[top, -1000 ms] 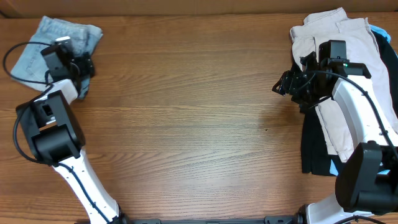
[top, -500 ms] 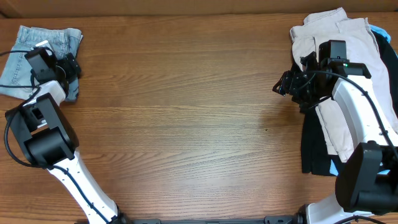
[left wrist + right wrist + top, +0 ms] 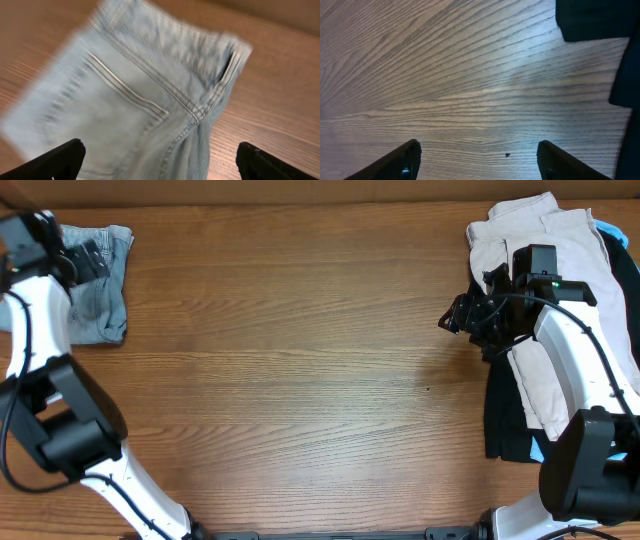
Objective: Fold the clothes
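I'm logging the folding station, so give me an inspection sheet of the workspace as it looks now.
Surface: wood-grain table, one small dark speck.
Job's things: denim shorts far left; beige garment, black garment and bright blue garment piled far right.
Clutter: nothing seen.
Grippers: left gripper open above the shorts; right gripper open over bare wood.
Cables: black cable along the right arm.
Surroundings: tan strip past the far edge.

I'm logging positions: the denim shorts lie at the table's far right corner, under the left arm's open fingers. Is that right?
No: the denim shorts lie at the far left corner, under the left arm's open fingers, as the overhead view shows.
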### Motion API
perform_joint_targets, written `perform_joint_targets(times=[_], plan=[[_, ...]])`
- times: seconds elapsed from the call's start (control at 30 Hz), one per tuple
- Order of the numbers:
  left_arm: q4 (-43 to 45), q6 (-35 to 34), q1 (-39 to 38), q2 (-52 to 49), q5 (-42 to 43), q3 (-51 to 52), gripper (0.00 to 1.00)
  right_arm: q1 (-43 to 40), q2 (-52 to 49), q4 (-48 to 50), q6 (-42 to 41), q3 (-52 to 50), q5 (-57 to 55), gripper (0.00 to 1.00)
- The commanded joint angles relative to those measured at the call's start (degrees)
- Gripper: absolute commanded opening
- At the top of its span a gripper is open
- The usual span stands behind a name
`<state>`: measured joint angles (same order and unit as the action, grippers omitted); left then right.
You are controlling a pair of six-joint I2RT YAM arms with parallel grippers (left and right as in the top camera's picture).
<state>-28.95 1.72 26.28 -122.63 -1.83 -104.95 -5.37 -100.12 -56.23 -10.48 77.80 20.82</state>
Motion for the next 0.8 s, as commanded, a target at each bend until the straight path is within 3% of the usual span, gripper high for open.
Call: perform_joint_targets(times=[0.0, 0.4, 0.77], plan=[[-3.39, 3.96, 2.36, 0.81, -1.60, -1.01, 1.00, 0.04, 2.12, 0.57, 0.28, 1.68, -0.22, 0.78], [-4.61, 8.61, 5.05, -10.34, -1.70, -0.96, 1.00, 0.04, 2.12, 0.57, 0.92, 1.68, -0.22, 0.78], [1.79, 10.29, 3.30, -18.95, -1.16, -0.96, 1.00, 0.04, 2.12, 0.59, 0.92, 1.68, -0.22, 0.78]])
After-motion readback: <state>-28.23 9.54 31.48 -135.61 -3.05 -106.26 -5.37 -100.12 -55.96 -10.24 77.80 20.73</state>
